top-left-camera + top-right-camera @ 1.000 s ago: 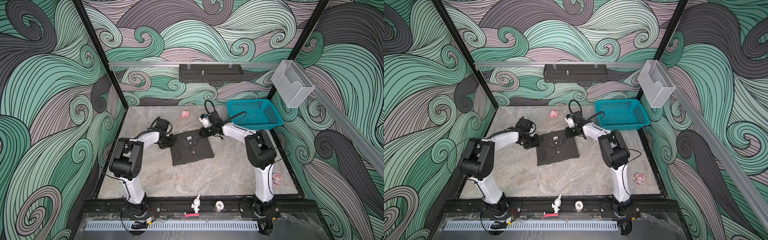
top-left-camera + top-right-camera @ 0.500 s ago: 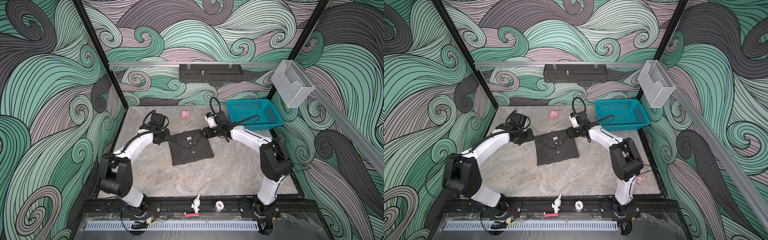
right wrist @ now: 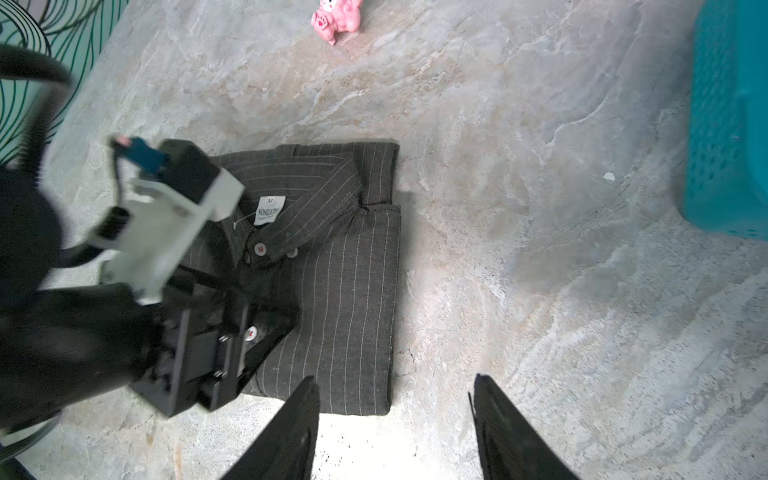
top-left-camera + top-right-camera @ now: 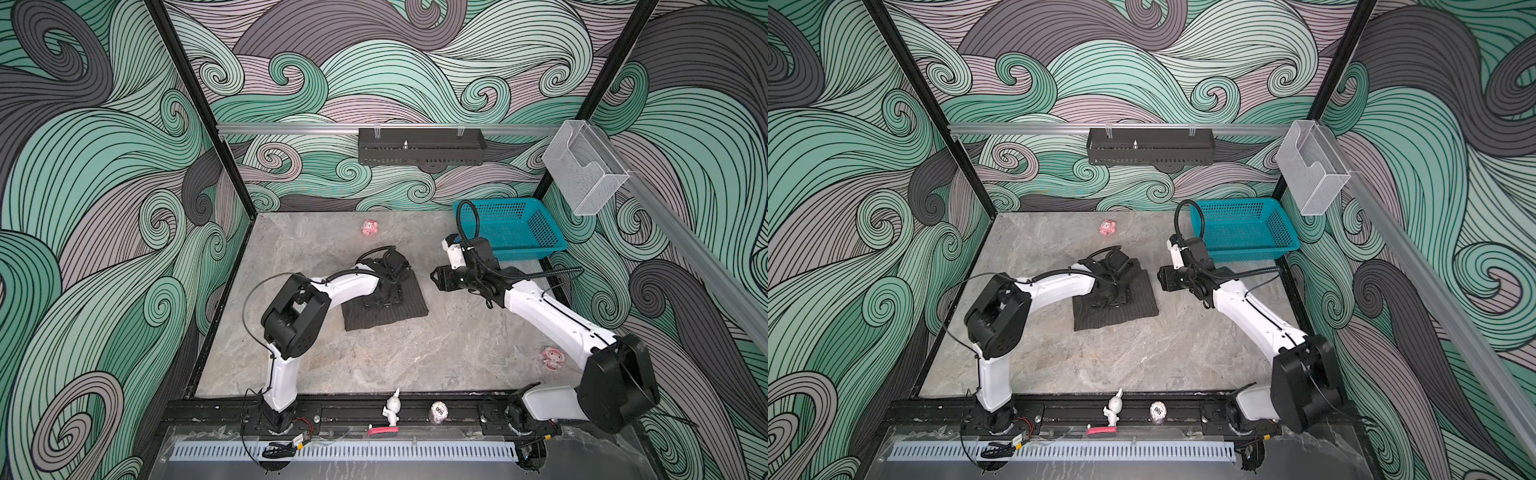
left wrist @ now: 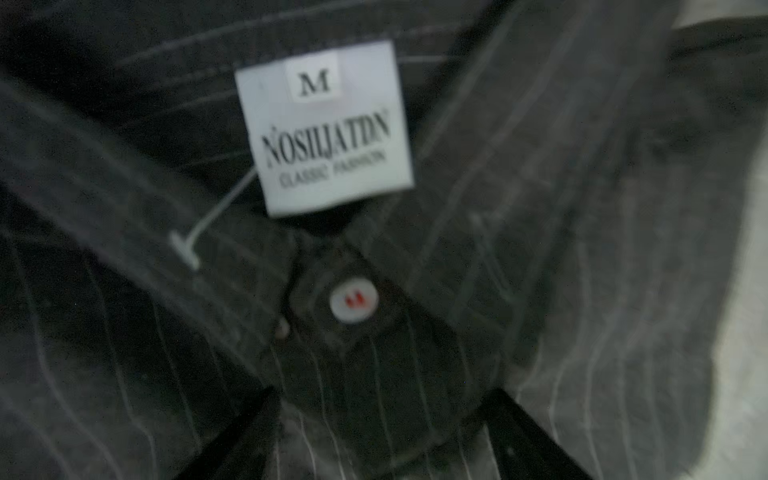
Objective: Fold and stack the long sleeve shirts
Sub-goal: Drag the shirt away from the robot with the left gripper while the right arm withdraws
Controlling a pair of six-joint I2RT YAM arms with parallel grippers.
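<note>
Folded pinstriped shirt (image 4: 390, 316) lies flat near the centre of the counter (image 4: 415, 361), collar and label up. The left gripper (image 5: 382, 436) sits low over the button placket, fingers (image 5: 528, 436) apart, nothing clamped. The right gripper (image 3: 395, 415) hovers beside the shirt's edge, on the teal basket (image 4: 530, 252) side, fingers (image 3: 291, 436) apart and empty.

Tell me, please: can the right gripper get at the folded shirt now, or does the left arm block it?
Probably yes. The right gripper is open beside the shirt, apart from it, and the edge facing it lies bare. The left gripper sits over its middle only.
</note>
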